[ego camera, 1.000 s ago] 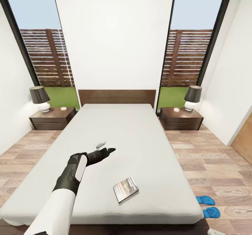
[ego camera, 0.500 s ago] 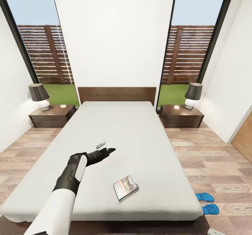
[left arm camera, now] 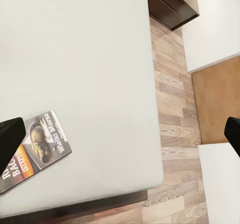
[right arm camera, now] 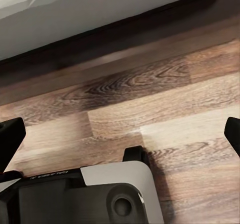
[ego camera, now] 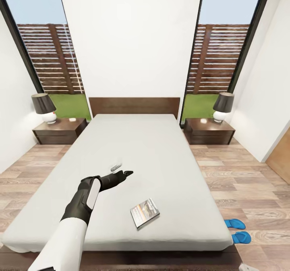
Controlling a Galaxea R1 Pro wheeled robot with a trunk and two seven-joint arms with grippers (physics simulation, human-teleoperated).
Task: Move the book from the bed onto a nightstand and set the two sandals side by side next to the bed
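Note:
The book (ego camera: 145,213) lies flat on the pale mattress of the bed (ego camera: 137,150), near its foot and right of centre. My left gripper (ego camera: 122,169) hovers open over the mattress, a little up and left of the book, holding nothing. The left wrist view shows the book (left arm camera: 35,151) beside one dark fingertip (left arm camera: 10,139), and the left gripper (left arm camera: 121,136) has its fingers spread wide. Two blue sandals (ego camera: 235,223) (ego camera: 241,237) lie close together on the floor by the bed's right foot corner. My right gripper (right arm camera: 121,134) hangs open above the plank floor near the bed's frame (right arm camera: 100,14).
A dark nightstand (ego camera: 60,130) with a lamp (ego camera: 43,107) stands left of the headboard. A matching nightstand (ego camera: 208,130) with a lamp (ego camera: 222,106) stands on the right. A brown door (ego camera: 282,158) is on the right wall. My base (right arm camera: 100,194) shows below the right gripper.
The whole picture has shifted: the camera moved, and more of the bed's foot edge and the floor shows. The left arm keeps its pose, and the book and sandals lie as before.

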